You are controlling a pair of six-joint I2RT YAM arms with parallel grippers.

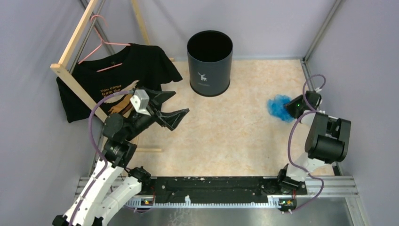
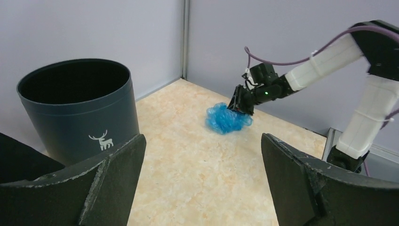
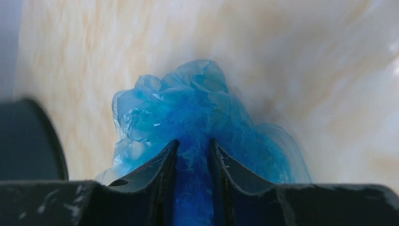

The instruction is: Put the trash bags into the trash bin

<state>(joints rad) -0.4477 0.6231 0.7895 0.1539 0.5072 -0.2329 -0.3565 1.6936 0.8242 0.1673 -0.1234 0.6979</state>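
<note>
The crumpled light-blue trash bag [image 1: 279, 108] lies on the beige floor at the right. My right gripper [image 1: 291, 111] is shut on the trash bag; in the right wrist view the bag [image 3: 188, 108] is pinched between the two black fingers [image 3: 162, 165]. In the left wrist view the bag [image 2: 227, 119] sits under the right gripper [image 2: 241, 104]. The dark round trash bin [image 1: 210, 63] with a white deer logo stands upright at the back centre and is open on top. It also shows in the left wrist view [image 2: 80, 110]. My left gripper [image 1: 170, 109] is open and empty, held above the floor left of centre.
A black T-shirt [image 1: 113, 77] hangs on a pink hanger [image 1: 101, 44] from a wooden rack [image 1: 70, 75] at the left. Grey walls and metal posts enclose the floor. The black rail [image 1: 207, 188] holding the arm bases runs along the near edge.
</note>
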